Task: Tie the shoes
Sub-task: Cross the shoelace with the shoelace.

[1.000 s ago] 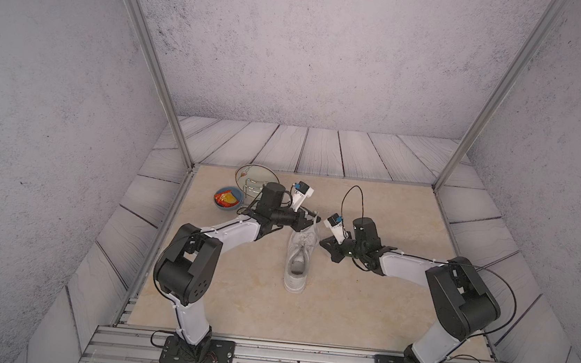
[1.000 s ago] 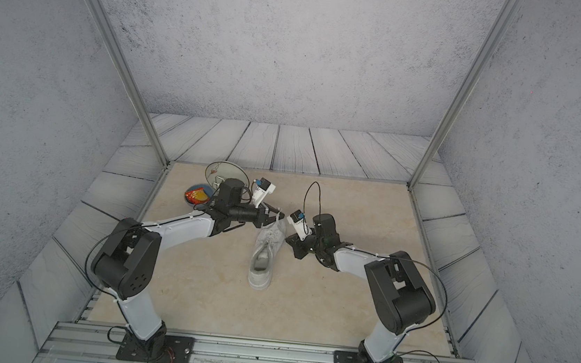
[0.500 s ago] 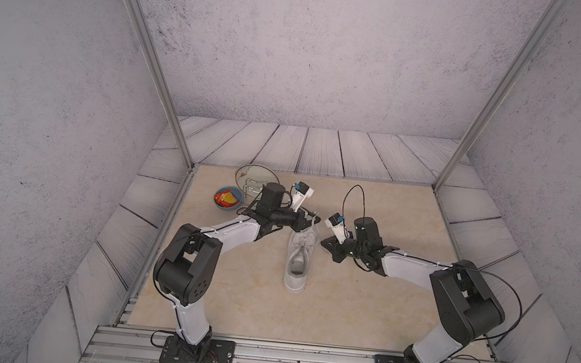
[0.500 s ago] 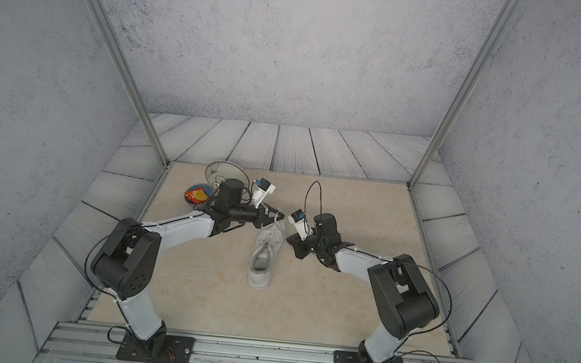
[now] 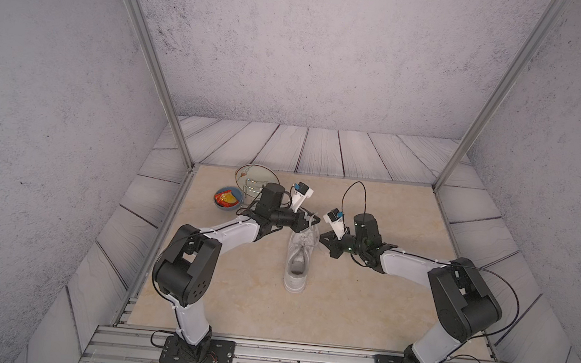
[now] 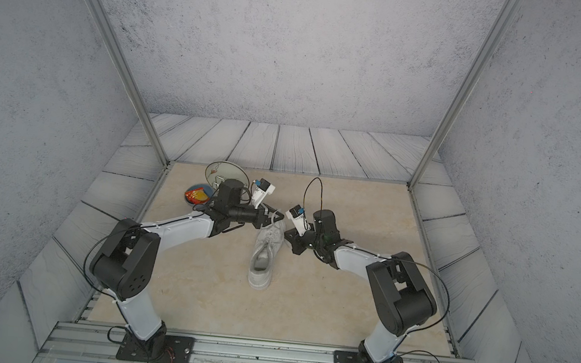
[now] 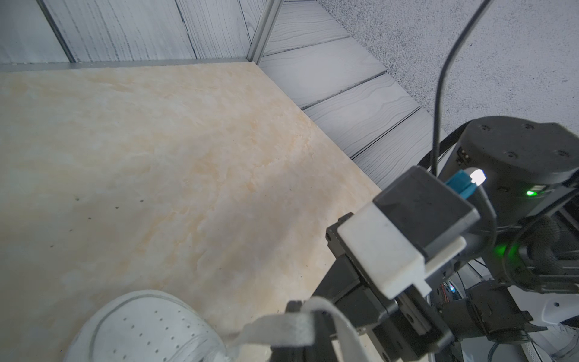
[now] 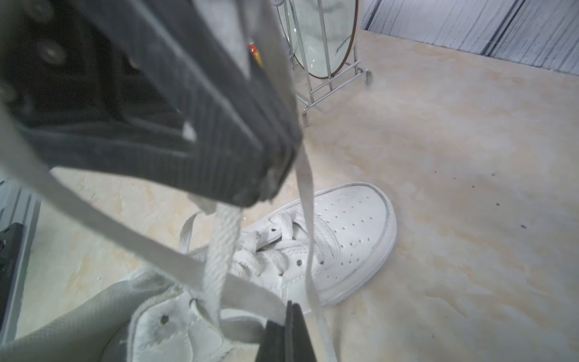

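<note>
The shoes are a single white sneaker [image 5: 296, 263] [image 6: 262, 261] lying mid-table, toe pointing away from the arm bases. My left gripper [image 5: 314, 223] [image 6: 278, 217] hovers over the toe end, shut on a loop of flat white lace [image 7: 279, 327] draped over its fingertip [image 7: 294, 306]. My right gripper [image 5: 325, 238] [image 6: 289, 235] sits just right of the shoe's laced part. Its jaws [image 8: 289, 313] are pressed together on another lace strand [image 8: 175, 254] that hangs in a slack curve above the shoe. In the right wrist view the left gripper [image 8: 272, 178] looms close above the shoe [image 8: 351, 225].
A round mirror on a wire stand [image 5: 254, 180] [image 8: 322, 37] stands at the back left. Beside it is a blue bowl [image 5: 227, 198] with an orange packet in it. Metal frame posts [image 5: 185, 159] mark the rear corners, and a rail [image 5: 272, 351] runs along the front.
The right arm has shifted only slightly beside the shoe. The left arm has stayed still. Both grippers keep hold of their laces.
</note>
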Robot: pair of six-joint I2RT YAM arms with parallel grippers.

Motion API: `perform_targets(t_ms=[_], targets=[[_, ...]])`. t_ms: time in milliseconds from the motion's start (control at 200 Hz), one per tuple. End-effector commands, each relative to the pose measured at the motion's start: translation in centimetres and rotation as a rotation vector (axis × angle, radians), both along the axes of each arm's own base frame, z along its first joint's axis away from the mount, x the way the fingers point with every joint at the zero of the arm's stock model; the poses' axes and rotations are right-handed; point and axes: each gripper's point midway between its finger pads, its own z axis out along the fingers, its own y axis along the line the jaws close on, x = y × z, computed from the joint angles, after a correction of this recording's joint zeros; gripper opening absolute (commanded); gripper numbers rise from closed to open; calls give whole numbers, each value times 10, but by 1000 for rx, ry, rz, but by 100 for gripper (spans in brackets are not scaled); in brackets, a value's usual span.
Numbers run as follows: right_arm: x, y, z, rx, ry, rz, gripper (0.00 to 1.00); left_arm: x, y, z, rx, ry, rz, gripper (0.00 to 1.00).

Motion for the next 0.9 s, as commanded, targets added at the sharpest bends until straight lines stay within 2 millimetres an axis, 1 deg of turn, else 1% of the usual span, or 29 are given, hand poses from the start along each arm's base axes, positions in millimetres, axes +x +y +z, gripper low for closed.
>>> perform_targets(t_ms=[0, 65, 150, 305, 345, 390, 425, 570, 701, 796, 896], targets=[[3, 0, 3, -4, -19, -16, 0, -3, 3, 13, -18, -35, -4, 0], [6, -12, 2, -45, -23, -77, 0, -2, 8, 13, -12, -39, 15, 0], [4, -24, 3, -91, 1, -141, 0, -3, 16, 8, 24, -32, 56, 0], [-17, -35, 3, -80, 80, -170, 0, -16, 31, -13, 65, 31, 122, 6], [-23, -38, 3, -77, 102, -179, 0, -22, 35, -17, 71, 42, 135, 9], [-29, -41, 3, -72, 125, -191, 0, -27, 40, -22, 79, 53, 146, 14], [-34, -42, 4, -67, 142, -192, 0, -31, 43, -26, 88, 64, 153, 21], [-52, -50, 6, -65, 211, -216, 0, -45, 57, -34, 137, 81, 187, 40], [-64, -61, 5, -80, 259, -265, 0, -57, 72, -34, 186, 91, 227, 48], [-76, -68, 2, -88, 300, -304, 0, -69, 83, -39, 221, 128, 256, 57], [-89, -75, -3, -86, 344, -343, 0, -78, 97, -46, 266, 161, 304, 60]])
